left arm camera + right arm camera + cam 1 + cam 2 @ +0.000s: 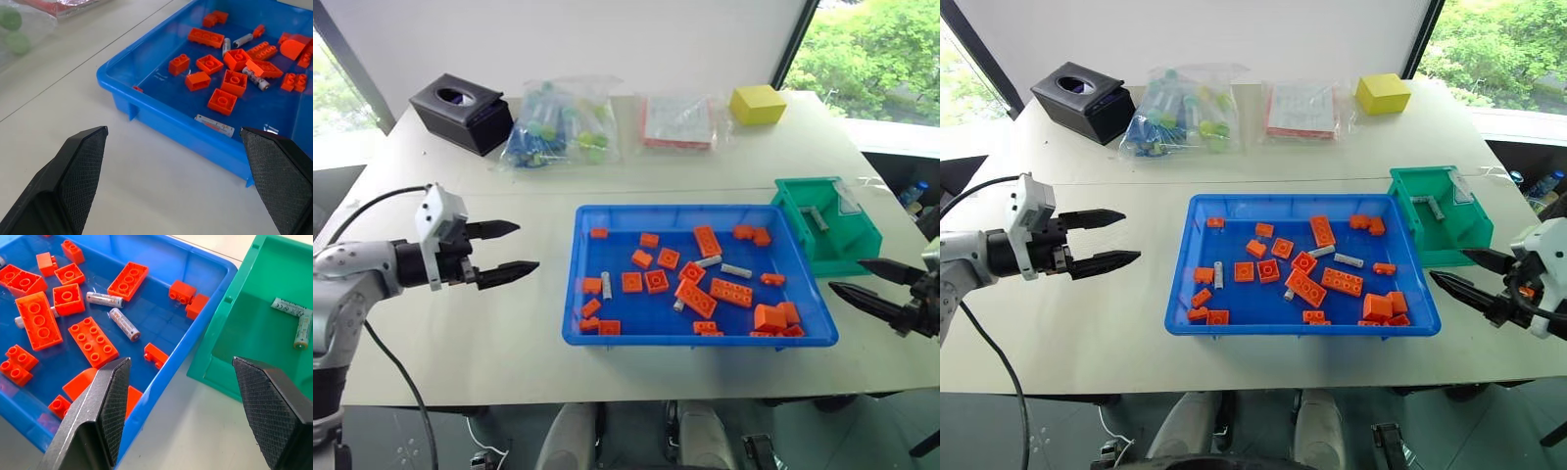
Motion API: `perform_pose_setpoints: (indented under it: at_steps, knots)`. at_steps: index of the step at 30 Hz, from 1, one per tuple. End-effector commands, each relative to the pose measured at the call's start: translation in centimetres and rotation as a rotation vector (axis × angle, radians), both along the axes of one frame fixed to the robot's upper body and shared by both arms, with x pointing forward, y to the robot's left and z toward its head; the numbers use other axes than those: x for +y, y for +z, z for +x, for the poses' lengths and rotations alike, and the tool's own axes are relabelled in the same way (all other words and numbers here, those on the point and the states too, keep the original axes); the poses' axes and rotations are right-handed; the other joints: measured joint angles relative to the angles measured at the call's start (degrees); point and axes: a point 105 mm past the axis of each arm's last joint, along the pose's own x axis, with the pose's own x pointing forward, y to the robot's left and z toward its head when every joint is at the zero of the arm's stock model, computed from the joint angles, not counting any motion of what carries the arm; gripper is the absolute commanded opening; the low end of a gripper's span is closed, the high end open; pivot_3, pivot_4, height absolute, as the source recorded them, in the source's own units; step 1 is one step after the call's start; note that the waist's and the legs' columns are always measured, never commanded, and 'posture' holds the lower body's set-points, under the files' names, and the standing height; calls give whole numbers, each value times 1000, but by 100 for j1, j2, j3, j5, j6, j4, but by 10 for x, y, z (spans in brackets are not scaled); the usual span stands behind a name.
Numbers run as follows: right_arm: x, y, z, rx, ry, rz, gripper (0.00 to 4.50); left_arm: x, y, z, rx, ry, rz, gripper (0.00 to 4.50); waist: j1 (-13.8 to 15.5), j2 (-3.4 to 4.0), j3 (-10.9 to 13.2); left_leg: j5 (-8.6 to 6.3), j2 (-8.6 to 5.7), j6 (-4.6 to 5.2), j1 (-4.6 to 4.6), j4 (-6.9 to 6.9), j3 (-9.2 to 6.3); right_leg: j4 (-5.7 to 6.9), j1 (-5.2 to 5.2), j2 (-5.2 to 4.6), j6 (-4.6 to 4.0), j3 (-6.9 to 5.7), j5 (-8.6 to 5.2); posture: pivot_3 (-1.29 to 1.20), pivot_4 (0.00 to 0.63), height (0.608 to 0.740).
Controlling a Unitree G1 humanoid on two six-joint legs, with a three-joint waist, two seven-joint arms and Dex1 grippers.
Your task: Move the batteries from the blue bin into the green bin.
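Observation:
The blue bin (576,294) lies in the middle of the table, holding orange bricks (695,297) and several slim grey batteries, such as one (736,271) right of centre, one (709,261) beside it and one (606,284) near the left wall. The green bin (862,240) stands against the blue bin's right end with two batteries (818,217) inside. My left gripper (524,247) hovers open over the table left of the blue bin. My right gripper (847,275) hangs open near the front of the green bin, at the blue bin's right front corner. The right wrist view shows four batteries (124,324) among the bricks.
At the back of the table are a black tissue box (460,112), a clear bag of blue and green items (558,127), a packet of red-and-white sheets (677,121) and a yellow block (758,104). A window runs along the right.

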Motion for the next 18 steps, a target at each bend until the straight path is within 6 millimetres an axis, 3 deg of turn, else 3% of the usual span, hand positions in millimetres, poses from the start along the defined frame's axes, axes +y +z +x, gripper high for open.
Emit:
perform_pose_setpoints:
  at_steps: [1, 10, 18]
  knots:
    - [6, 5, -1, -26, 18, 0, 3385, 1, 12, -2, -43, 4, 2, 4500, 0, 0, 0, 0, 0, 0, 0, 0, 0, 0, 0, 0, 0, 0, 0, 0, 150, 692]
    - [7, 6, -2, -23, 12, 4, 3385, 1, 12, 1, -41, 14, -3, 4500, 2, -1, 1, 0, 0, 0, 0, 0, 0, 0, 0, 0, 0, 0, 0, 0, 150, 692]
    - [12, 17, 7, -30, 63, -17, 3385, -11, 12, -5, -42, -36, -12, 4500, -5, -1, 3, 0, 0, 0, 0, 0, 1, 0, 0, -1, -1, 0, 0, 0, 150, 692]
